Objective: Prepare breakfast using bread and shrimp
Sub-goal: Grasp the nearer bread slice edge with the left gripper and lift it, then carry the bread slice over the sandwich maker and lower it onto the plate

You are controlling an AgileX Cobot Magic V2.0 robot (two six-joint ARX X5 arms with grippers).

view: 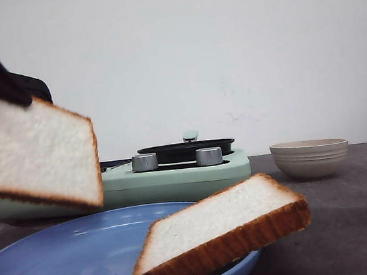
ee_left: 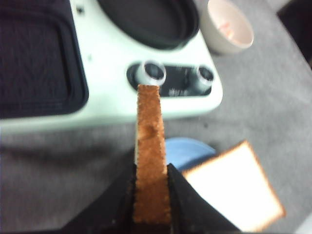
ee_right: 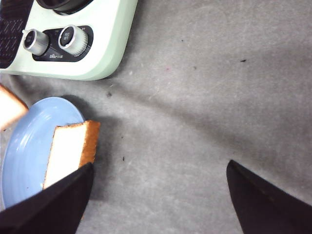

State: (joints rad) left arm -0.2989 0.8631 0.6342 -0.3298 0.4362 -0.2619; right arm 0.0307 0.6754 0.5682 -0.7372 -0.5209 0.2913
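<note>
1. The left gripper (ee_left: 151,195) pinches one bread slice (view: 36,154) by its crust, holding it in the air at the left of the front view, above the blue plate (view: 64,257).
2. The second slice (view: 218,236) leans on the plate's right rim, lower centre.
3. The right gripper (ee_right: 156,195) is spread wide and empty over bare table.
4. Judgement: the bread-moving step is in hand; next, carry the slice to the mint cooker (view: 174,175) and lower it flat.
5. Shrimp: something orange-red shows faintly in the beige bowl (ee_left: 226,27); too blurred to confirm.
</note>
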